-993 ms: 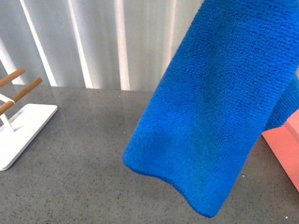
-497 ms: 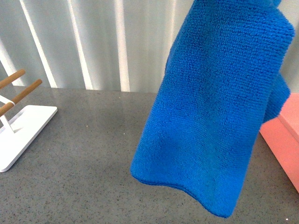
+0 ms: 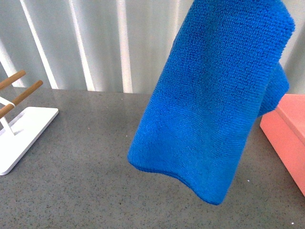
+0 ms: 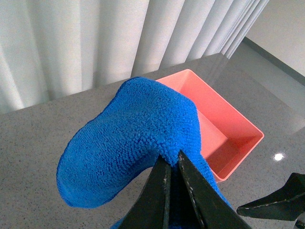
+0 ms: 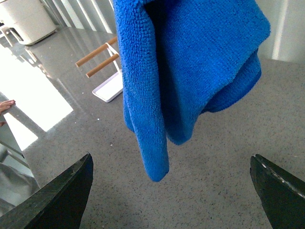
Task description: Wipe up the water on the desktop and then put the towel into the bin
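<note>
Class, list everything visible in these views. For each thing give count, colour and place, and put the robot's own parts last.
desktop: one, speckled dark grey, under everything
towel: one, blue, hanging above the desktop
bin: one, salmon pink, on the desktop at the right, open top
rack: one, white base with wooden rods, on the desktop at the left
curtain: one, white, pleated, behind the desktop
left gripper: one, black, shut on the towel's top fold
right gripper: one, black, open, beside the hanging towel, holding nothing
</note>
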